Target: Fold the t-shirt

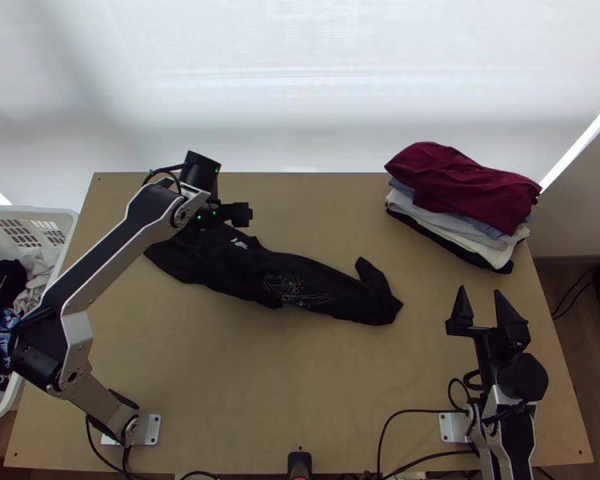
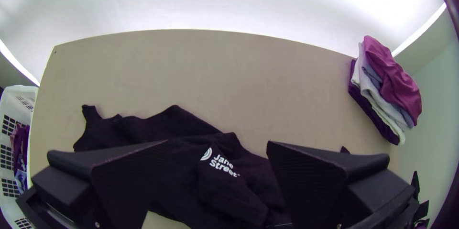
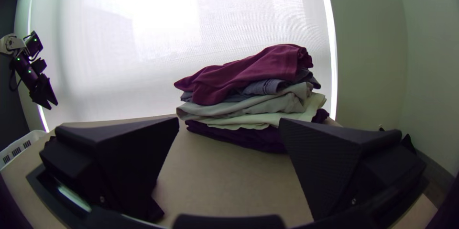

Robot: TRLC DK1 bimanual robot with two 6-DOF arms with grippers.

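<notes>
Top view is showing the t-shirt (image 1: pixel 324 298) lying bunched, a soft, crooked black strip across the surface (image 1: pixel 220 360); smoothing and folding are seemingly all remaining. Layered clothes (image 1: pixel 468 192) are resting beyond the t-shirt.

Left wrist view: the left end effector (image 2: pixel 217 142) is spreading wide above the t-shirt's wrinkles.

Right wrist view: the right end effector (image 3: pixel 229 119) is gaping empty, well apart from the t-shirt.

t-shirt (image 1: pixel 256 276): black, white print (image 2: pixel 222 163); stack's top garment (image 1: pixel 468 184): maroon; basket (image 1: pixel 28 210): white
</notes>
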